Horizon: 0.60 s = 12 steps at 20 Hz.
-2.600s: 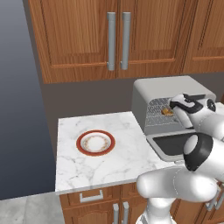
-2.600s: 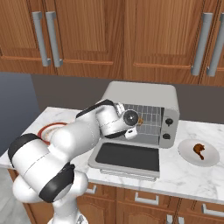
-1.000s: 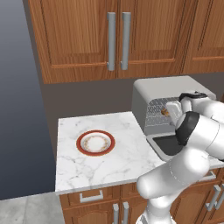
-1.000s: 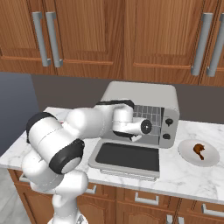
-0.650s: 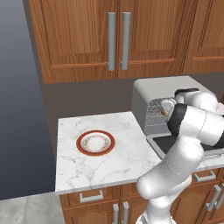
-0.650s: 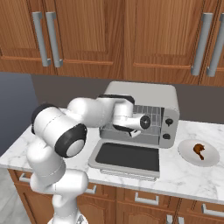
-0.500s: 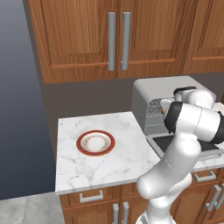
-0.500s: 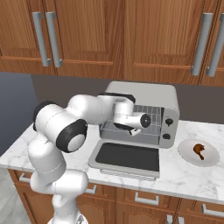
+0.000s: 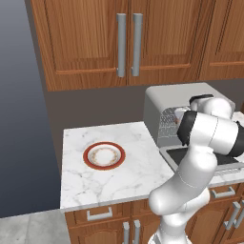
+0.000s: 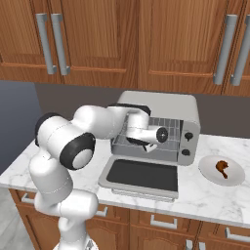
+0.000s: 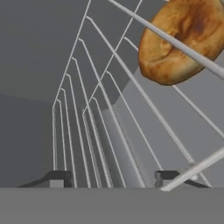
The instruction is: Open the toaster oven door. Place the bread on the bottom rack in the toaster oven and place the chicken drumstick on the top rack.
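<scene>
In the left base view a red-rimmed plate (image 9: 104, 156) sits bare at the left centre of the marble counter (image 9: 95, 181). To its right, the grey oven (image 9: 183, 102) stands at the frame's right side, with the arm (image 9: 209, 136) bent in front of its mouth and hiding most of the opening.

In the right base view the arm reaches from the left into the oven's (image 10: 161, 105) mouth at the centre of the frame. The door (image 10: 141, 177) lies folded down flat, its dark glass facing up, just below the opening. Wire shelves show behind the wrist, but which rack is which cannot be told there. At the far right a white plate (image 10: 222, 170) holds the drumstick (image 10: 222, 168), well apart from the oven.

In the hand view silver rack wires (image 11: 105, 118) fan out from the lower left. The bread (image 11: 183, 39) lies at the upper right, a wire crossing in front of it. The gripper (image 11: 114, 178) has its two dark tips at the bottom edge, set apart with nothing between them, and clear of the bread.
</scene>
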Tool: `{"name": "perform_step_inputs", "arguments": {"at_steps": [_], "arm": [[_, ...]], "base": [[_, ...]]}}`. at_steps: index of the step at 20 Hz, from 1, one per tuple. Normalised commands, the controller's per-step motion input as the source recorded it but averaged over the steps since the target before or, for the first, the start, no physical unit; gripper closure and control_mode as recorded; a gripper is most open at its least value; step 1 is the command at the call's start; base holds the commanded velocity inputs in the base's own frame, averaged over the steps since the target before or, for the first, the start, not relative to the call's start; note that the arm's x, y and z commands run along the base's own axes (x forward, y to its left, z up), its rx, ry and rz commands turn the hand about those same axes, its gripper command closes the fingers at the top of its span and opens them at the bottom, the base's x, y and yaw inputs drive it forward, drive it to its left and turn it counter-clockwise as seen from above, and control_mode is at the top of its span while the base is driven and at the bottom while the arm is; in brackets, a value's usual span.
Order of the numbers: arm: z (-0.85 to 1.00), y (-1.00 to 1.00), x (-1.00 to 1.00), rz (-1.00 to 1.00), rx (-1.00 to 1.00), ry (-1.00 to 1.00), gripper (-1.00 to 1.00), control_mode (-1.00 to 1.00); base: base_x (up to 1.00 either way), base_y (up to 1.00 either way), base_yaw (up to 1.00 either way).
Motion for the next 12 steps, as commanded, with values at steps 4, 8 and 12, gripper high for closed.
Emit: {"name": "perform_step_inputs", "arguments": {"at_steps": [4,8,12], "arm": [[-0.28,-0.04,-0.26,0.06,0.00,0.01,1.00,-1.00],[-0.42,-0.06,-0.53,0.11,0.00,0.09,1.00,-1.00],[-0.34,-0.11,-0.69,0.12,0.00,0.12,1.00,-1.00]], "base": [[0.00,0.00,0.00],[0.00,0.00,0.00],[0.00,0.00,0.00]]}}
